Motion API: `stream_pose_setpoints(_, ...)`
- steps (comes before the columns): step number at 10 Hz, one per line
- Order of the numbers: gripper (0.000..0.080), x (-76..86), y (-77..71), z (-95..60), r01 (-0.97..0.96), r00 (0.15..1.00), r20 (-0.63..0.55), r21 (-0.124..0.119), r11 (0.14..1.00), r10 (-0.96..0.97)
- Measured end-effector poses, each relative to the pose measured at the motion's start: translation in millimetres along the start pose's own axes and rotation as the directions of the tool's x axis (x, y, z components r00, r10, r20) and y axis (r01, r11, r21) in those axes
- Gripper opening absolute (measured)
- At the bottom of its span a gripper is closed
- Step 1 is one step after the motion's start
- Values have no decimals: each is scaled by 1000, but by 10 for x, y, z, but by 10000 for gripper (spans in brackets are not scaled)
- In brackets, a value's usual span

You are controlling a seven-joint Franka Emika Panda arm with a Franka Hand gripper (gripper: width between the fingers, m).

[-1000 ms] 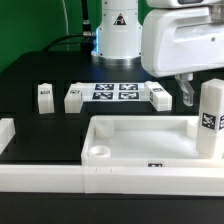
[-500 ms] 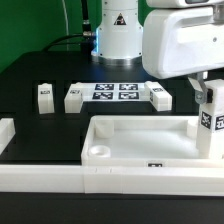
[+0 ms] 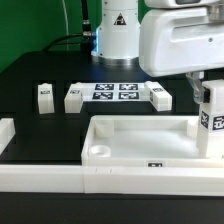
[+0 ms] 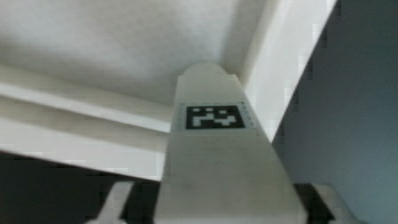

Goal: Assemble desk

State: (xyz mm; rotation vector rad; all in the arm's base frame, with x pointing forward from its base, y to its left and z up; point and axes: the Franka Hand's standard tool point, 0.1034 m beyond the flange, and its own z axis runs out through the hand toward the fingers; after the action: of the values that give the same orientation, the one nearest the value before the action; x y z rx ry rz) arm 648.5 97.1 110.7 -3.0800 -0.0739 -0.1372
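Observation:
The desk panel (image 3: 140, 122), a white tray with a raised rim, lies at the front of the exterior view. One white tagged leg (image 3: 212, 120) stands upright in its corner at the exterior view's right. My gripper (image 3: 208, 90) sits over the leg's top and is shut on it. In the wrist view the leg (image 4: 217, 140) fills the space between my fingers (image 4: 125, 200), its tag faces the camera, and the panel (image 4: 107, 50) lies beyond it. Three loose legs (image 3: 44, 95) (image 3: 73, 97) (image 3: 160, 97) lie on the black table behind the panel.
The marker board (image 3: 112, 93) lies between two of the loose legs. A long white border rail (image 3: 60, 180) runs along the front, and another piece (image 3: 5, 135) stands at the exterior view's left. The robot base (image 3: 118, 30) is at the back.
The visible finger has shifted toward the exterior view's right, closer onto the leg's top. The leg stays upright in the corner, turned slightly.

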Motion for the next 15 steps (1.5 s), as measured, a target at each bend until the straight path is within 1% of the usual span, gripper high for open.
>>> stream_pose_setpoints(2, 289, 4, 27, 2, -200, 980, -6, 15, 980, 200)
stream_pose_setpoints(3, 290, 6, 40, 1, -305, 952, -3, 20, 952, 305)
stream_pose_setpoints(5, 290, 2, 46, 3, -510, 860, 3, 18, 860, 510)
stream_pose_setpoints(6, 290, 2, 48, 3, -552, 834, 3, 18, 834, 552)
stream_pose_setpoints(8, 290, -3, 35, 9, -715, 699, 11, 12, 699, 715)
stream_pose_setpoints(10, 290, -8, 21, 12, -793, 609, 17, 5, 609, 793)
stream_pose_setpoints(11, 290, -10, 17, 12, -813, 582, 17, 4, 582, 813)
stream_pose_setpoints(13, 304, -9, 14, 12, -774, 633, 16, 6, 633, 774)
stream_pose_setpoints(14, 482, -8, 12, 10, -739, 673, 15, 6, 673, 739)
stream_pose_setpoints(15, 482, -11, -5, 13, -651, 759, 13, 5, 759, 651)
